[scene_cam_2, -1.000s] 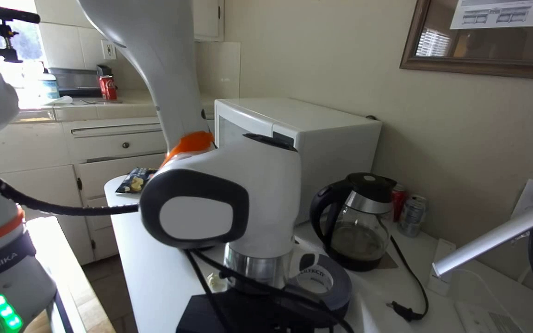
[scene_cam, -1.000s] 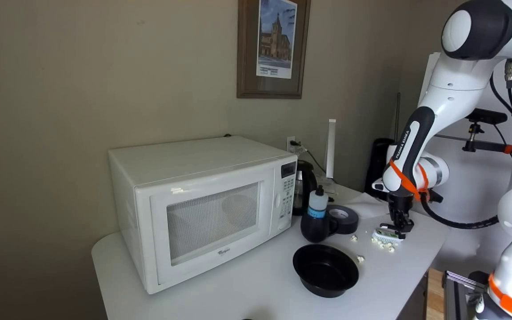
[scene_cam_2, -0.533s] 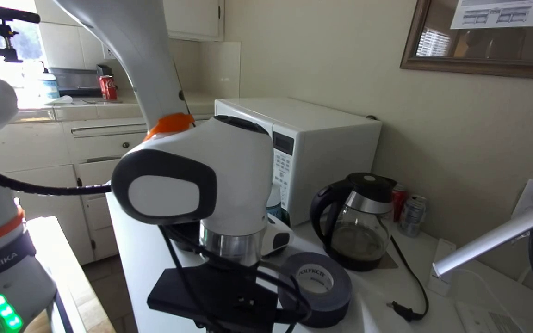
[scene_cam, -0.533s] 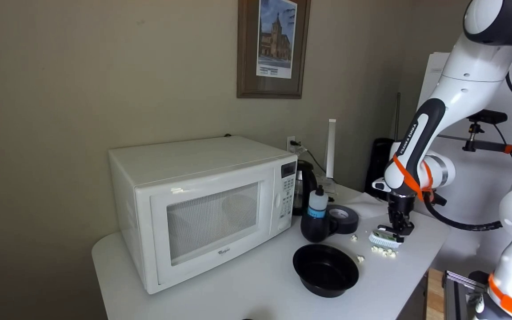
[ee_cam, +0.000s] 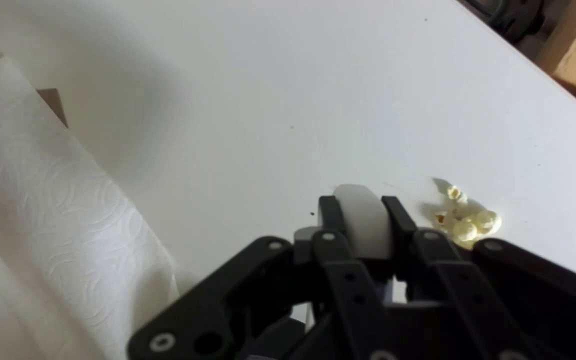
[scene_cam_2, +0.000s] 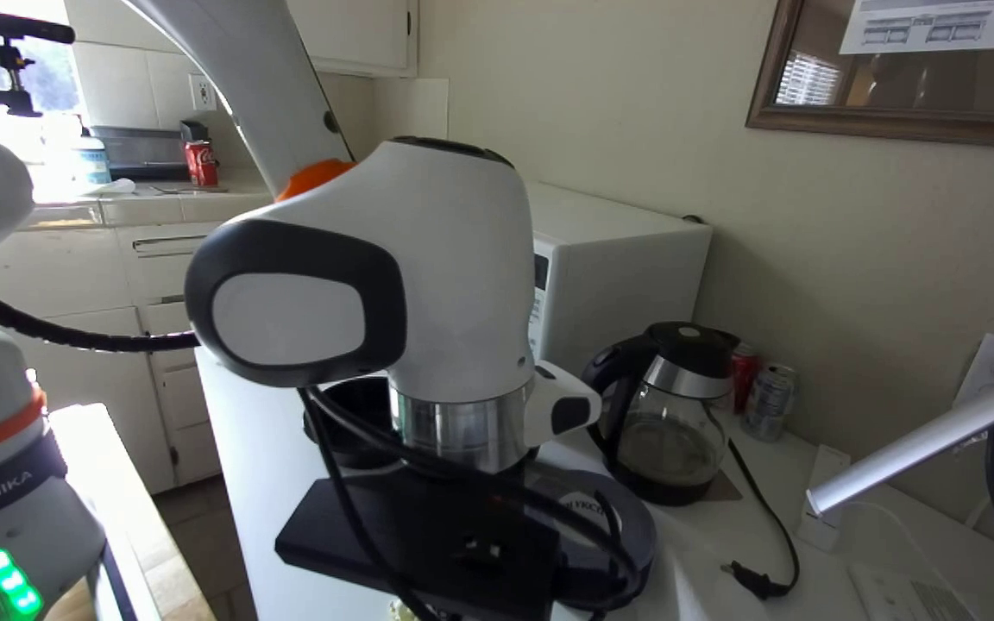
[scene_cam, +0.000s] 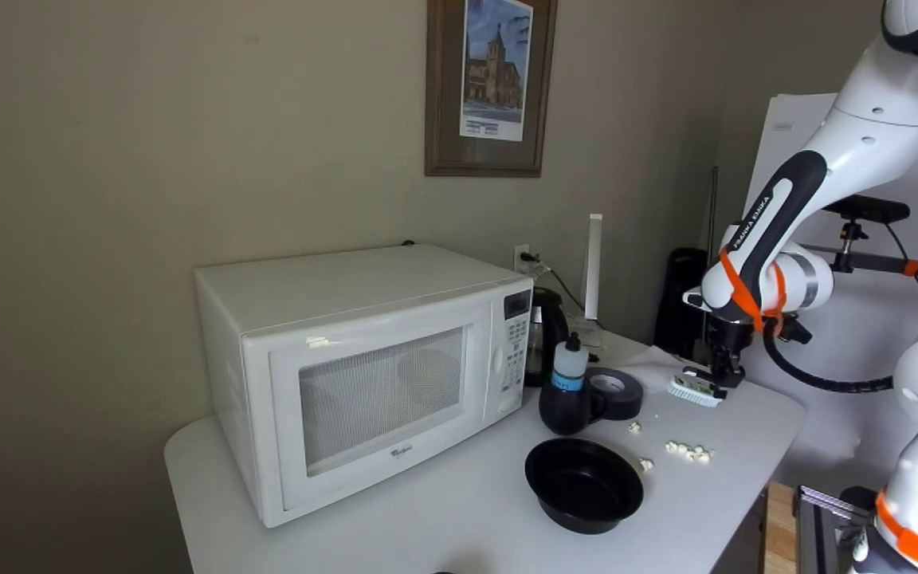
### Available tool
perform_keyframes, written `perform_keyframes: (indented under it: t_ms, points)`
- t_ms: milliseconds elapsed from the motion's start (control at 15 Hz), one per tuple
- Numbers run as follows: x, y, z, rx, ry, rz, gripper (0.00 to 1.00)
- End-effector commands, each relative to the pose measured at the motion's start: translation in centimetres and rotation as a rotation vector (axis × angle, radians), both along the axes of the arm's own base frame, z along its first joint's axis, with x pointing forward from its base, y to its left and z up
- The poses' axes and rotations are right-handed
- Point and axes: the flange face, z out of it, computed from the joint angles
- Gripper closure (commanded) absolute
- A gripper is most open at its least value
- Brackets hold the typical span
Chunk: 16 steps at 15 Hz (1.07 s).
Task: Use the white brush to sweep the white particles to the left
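The white brush (scene_cam: pixel 694 392), with pale bristles pointing down, is in my gripper (scene_cam: pixel 707 383) above the table. In the wrist view my gripper (ee_cam: pixel 364 220) has its two black fingers closed on either side of the white brush body (ee_cam: pixel 365 225). The bristles do not touch the table. The white particles are popcorn pieces; a cluster (scene_cam: pixel 690 452) lies apart from the brush, on the table. The cluster also shows in the wrist view (ee_cam: pixel 483 222), right of the fingers. Single pieces (scene_cam: pixel 646 464) lie near the tape (scene_cam: pixel 635 427) and near the bowl.
A black bowl (scene_cam: pixel 584 486) stands beside the popcorn. A black mug (scene_cam: pixel 561 413), a bottle (scene_cam: pixel 570 363), a tape roll (scene_cam: pixel 625 402) and a microwave (scene_cam: pixel 371 391) stand toward the wall. A paper towel (ee_cam: pixel 68 215) lies beside the gripper. A kettle (scene_cam_2: pixel 670 431) stands behind.
The gripper has lifted the brush away from the popcorn cluster. The brush was over the cluster a second ago; the cluster now lies uncovered. The bowl has not moved.
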Motion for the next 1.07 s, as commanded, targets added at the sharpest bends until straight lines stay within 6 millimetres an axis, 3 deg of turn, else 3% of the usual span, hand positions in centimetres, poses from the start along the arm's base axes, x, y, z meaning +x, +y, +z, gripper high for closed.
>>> perform_keyframes:
  t_ms: [0, 667, 1000]
  points:
    - [1.3, -2.0, -0.9, -0.004, 0.011, -0.052, 0.94]
    - [5.1, -3.1, -6.2, -0.006, 0.085, -0.096, 0.94]
    - [6.6, -2.8, -7.0, -0.036, 0.110, -0.098, 0.94]
